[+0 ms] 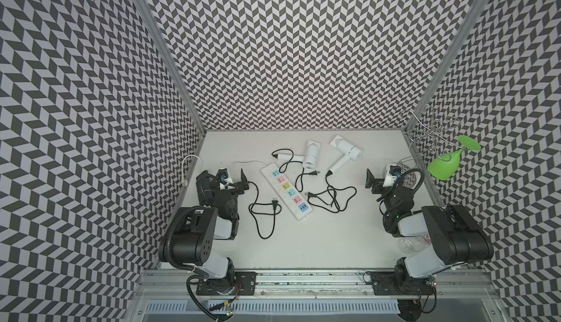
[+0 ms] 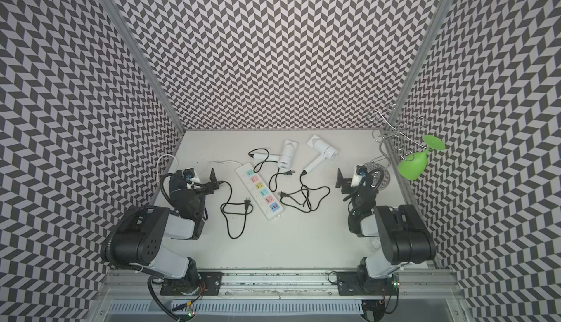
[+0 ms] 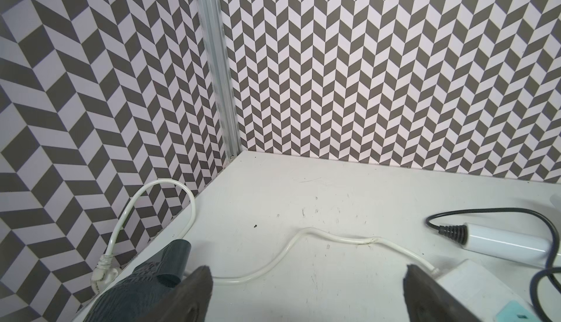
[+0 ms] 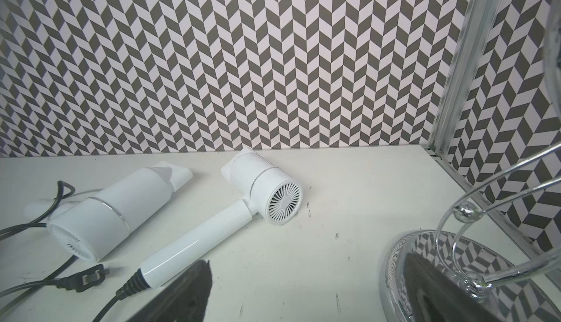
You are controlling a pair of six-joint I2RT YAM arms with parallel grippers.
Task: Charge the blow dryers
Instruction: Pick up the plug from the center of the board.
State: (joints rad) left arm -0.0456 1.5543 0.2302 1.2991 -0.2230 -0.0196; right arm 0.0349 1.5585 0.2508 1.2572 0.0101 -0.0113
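Left gripper (image 3: 306,293) and right gripper (image 4: 306,293) are hanging open, empty. Two white blow dryers (image 1: 311,153) (image 1: 346,150) are lying upper centre in a top view, unplugged; dark blow dryer (image 3: 170,259) is sitting beside left gripper.

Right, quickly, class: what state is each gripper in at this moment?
The left gripper is open, holding nothing.
The right gripper is open, holding nothing.

White power strip (image 1: 286,192), pastel sockets, lying diagonally mid-table; its white cord (image 3: 358,241) trails to the left wall. Chrome wire stand (image 4: 464,215), far right corner; green goblet (image 1: 443,165) hangs tilted from it. White tabletop (image 1: 318,244); chevron-patterned walls (image 1: 303,47).
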